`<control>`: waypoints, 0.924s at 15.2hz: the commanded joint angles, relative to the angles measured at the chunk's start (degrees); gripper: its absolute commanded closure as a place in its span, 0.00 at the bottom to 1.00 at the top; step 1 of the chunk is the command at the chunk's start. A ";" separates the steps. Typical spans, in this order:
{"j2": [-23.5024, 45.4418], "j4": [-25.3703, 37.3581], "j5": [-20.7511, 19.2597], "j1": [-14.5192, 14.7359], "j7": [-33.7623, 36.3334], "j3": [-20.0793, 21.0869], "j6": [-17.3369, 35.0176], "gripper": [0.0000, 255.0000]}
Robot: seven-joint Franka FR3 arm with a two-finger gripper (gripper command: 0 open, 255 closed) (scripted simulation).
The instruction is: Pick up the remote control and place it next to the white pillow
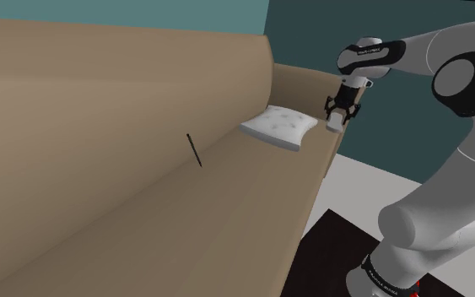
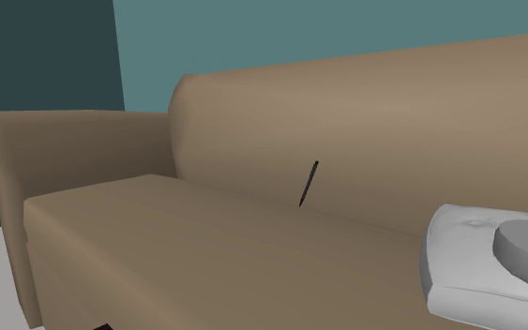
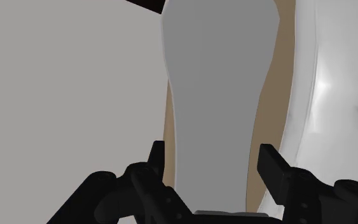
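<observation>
A light grey, elongated remote control (image 3: 215, 89) lies between my black fingers, and my gripper (image 3: 212, 159) is open around its lower end. In the shoulder view my gripper (image 1: 337, 116) is at the remote control (image 1: 335, 123) on the seat by the sofa's armrest (image 1: 307, 83), just beside the white pillow (image 1: 279, 127). The pillow lies on the seat at that end of the sofa. In the wrist view the pillow (image 3: 336, 108) is close beside the remote. In the second exterior view a grey rounded shape (image 2: 526, 248) overlaps the pillow (image 2: 459, 258).
The tan sofa (image 1: 143, 194) stretches away to the shoulder view's left. A thin dark stick-like thing (image 1: 195, 151) (image 2: 309, 183) leans against its backrest mid-seat. A dark mat (image 1: 337, 253) lies on the floor beside my stand. Teal walls stand behind.
</observation>
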 commanded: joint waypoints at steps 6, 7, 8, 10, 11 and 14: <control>0.79 -4.51 0.11 -0.02 -0.13 -0.02 5.34 1.00; 0.95 -5.10 0.13 -0.02 -0.15 -0.02 6.09 1.00; 1.12 -5.68 0.15 -0.02 -0.17 -0.02 6.83 1.00; 1.49 -6.80 0.21 -0.03 -0.22 -0.03 8.32 1.00; 1.69 -7.34 0.24 -0.03 -0.24 -0.03 9.06 1.00; 2.37 -8.88 0.34 -0.05 -0.32 -0.04 11.28 1.00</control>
